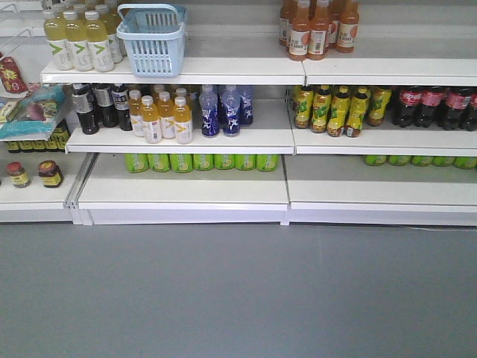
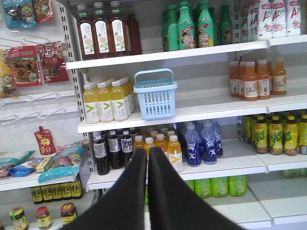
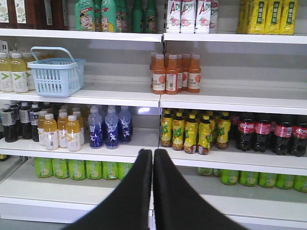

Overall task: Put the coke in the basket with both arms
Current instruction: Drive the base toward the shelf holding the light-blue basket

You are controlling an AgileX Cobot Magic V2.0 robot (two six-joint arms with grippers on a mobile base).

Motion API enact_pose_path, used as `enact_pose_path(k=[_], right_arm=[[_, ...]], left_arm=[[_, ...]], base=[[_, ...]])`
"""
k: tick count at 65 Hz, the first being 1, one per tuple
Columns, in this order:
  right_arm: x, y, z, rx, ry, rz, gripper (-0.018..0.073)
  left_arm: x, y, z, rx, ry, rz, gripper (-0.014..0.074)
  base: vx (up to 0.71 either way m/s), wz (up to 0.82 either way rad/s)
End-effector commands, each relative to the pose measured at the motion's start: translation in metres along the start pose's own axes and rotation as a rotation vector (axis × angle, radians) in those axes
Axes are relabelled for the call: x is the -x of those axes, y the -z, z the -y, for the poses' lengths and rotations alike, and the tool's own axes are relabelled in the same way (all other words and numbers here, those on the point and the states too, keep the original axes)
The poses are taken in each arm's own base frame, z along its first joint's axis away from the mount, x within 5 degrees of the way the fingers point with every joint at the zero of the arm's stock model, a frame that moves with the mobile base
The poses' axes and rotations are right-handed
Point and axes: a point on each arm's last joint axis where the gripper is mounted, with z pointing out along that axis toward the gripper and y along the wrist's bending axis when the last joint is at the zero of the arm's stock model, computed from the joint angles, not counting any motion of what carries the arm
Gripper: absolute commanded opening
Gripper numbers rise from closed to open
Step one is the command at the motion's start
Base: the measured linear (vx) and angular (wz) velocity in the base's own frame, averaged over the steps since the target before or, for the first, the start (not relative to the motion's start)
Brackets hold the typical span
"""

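Sitting on upper shelf point(image 1: 238, 71): basket point(image 1: 153, 45), handles raised, beside pale yellow bottles point(image 1: 78, 41). Coke point(image 1: 432, 106) one shelf lower, well apart. Left gripper point(image 2: 147, 157), right gripper point(image 3: 153, 158): fingers pressed together.

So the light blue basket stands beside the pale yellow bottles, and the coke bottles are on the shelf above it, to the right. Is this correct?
Not quite: the right wrist view shows the coke bottles on the shelf below the basket, not above it. The rest holds: the basket stands beside the pale yellow bottles, and the coke is to the right.
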Motion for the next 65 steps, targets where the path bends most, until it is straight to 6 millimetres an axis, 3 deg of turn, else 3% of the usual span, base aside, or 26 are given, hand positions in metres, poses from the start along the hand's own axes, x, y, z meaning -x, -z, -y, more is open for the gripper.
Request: enact_pose_path(k=[1, 65], right_arm=[[0.0022, 0.0008, -0.0004, 0.003, 0.014, 0.07, -0.0005], [0.0022, 0.0008, -0.0004, 0.003, 0.014, 0.07, -0.0005]], left_arm=[[0.0057, 0.0018, -0.0001, -0.001, 0.017, 0.085, -0.0006], [0.0057, 0.0018, -0.0001, -0.001, 0.017, 0.085, -0.0006]], base=[[0.09, 0.13], [0.13, 0.06]])
